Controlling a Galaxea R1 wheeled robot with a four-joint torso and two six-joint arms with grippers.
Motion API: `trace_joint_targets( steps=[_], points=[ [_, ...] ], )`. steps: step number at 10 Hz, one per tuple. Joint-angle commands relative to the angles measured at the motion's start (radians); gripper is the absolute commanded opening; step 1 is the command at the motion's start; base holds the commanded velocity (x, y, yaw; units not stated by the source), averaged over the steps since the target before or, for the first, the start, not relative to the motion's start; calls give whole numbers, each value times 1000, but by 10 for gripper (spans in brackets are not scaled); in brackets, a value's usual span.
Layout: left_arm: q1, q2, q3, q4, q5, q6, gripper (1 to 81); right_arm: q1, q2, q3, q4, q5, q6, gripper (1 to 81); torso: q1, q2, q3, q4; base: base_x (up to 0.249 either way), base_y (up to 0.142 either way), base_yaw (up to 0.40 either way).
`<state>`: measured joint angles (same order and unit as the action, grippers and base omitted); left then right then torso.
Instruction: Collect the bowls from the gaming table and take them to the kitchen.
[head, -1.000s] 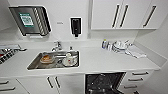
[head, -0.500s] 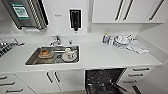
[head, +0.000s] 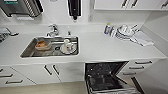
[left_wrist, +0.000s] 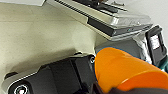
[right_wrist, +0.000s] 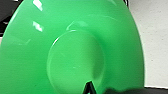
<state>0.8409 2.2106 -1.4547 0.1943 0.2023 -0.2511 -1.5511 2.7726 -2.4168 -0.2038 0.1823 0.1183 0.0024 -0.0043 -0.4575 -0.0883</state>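
Along the back wall runs the kitchen (head: 95, 47), with its long white counter taking up most of the head view. White cabinets with dark bar handles hang above it and sit below it. Under the counter's right half the dishwasher (head: 107, 77) stands open, its dark inside showing and its door swung down toward the floor. Set into the counter's left half is the steel sink (head: 30, 48), with its long side running along the counter. A tap (head: 53, 30) stands at the sink's back edge. Inside the sink lie a brownish dish (head: 42, 45) and some white crockery (head: 67, 46). Near the counter's back right corner sits a pile of white dishes (head: 123, 31), with a folded cloth (head: 142, 38) just beside it. A black dispenser (head: 74, 8) hangs on the wall above the counter.

From the left wrist, the orange bowl (left_wrist: 125, 70) looks big and close, tipped on its side with its rounded outside showing. It seems to be held at its lower edge by something dark, maybe the left gripper, but that part is too blurry for me to be sure of the fingers.

From the right wrist, the green bowl (right_wrist: 72, 52) has its round flat base facing the camera. I cannot tell how the right gripper's fingers stand.
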Motion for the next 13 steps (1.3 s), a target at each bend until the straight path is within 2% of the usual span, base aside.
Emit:
trace_joint_targets(
  steps=[1,4,6,8,11,12,13],
  points=[
    [-306,9,111,-3,267,-106,10,-11,-20,4,-14,-67,-5,10,0,0,1,0,0,0,0],
    [-476,154,90,4,388,-191,10,-13,-19,3,-12,-66,-5,10,0,0,-8,0,0,0,0],
    [-539,286,19,4,442,-226,10,-16,-17,4,-14,-66,-5,10,1,1,-8,0,0,0,0],
    [-596,426,-65,4,495,-244,10,-18,-17,6,-14,-60,-5,10,1,1,-81,0,0,0,0],
    [-671,598,-159,4,563,-267,10,-21,-15,9,-12,-44,-5,10,1,1,-146,0,0,0,0],
    [-685,646,-193,4,574,-274,10,-19,-12,9,-12,-44,-5,10,1,2,-101,0,0,0,0],
    [-702,687,-227,4,574,-274,10,-19,-8,4,-12,-46,-5,10,2,2,-123,0,0,0,0]
  ],
)
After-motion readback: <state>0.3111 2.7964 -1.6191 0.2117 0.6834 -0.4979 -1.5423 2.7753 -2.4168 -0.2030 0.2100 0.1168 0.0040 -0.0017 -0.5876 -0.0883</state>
